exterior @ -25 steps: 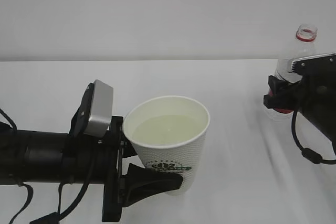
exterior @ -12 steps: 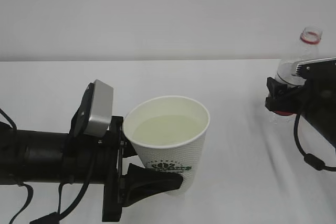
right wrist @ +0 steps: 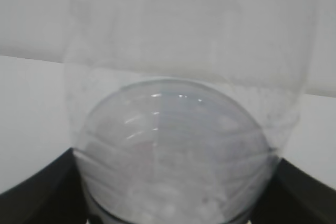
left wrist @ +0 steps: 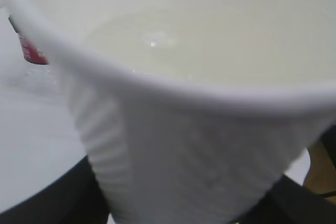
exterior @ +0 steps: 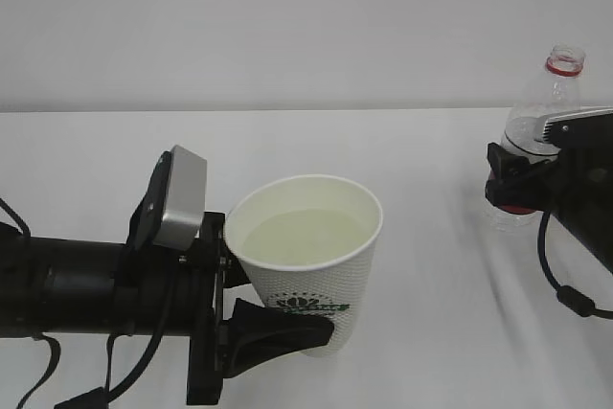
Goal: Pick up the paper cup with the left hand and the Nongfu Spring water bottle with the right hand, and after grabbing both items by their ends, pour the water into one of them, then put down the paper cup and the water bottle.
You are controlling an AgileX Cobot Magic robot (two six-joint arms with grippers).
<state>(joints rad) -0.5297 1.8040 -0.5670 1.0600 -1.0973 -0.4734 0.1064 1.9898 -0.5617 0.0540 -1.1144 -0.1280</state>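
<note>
White tabletop (exterior: 431, 265), slightly creased on the right; Nongfu Spring water bottle (exterior: 546, 93) stands upright at far right.

The left hand's tool (exterior: 278, 328) lies level, fingers spread wide; the right hand's tool (exterior: 508, 184) reaches in from the right

Not much to read here, honestly. The paper cup (exterior: 308, 261), near the middle of the table, has a dark green round logo low on its side with a line of green lettering under it, but it's too small and blurry to make out any words. Over at the far right, the water bottle (exterior: 539, 112) shows a bit of red label behind the gripper, no characters legible. The wrist views show no text at all.
</note>
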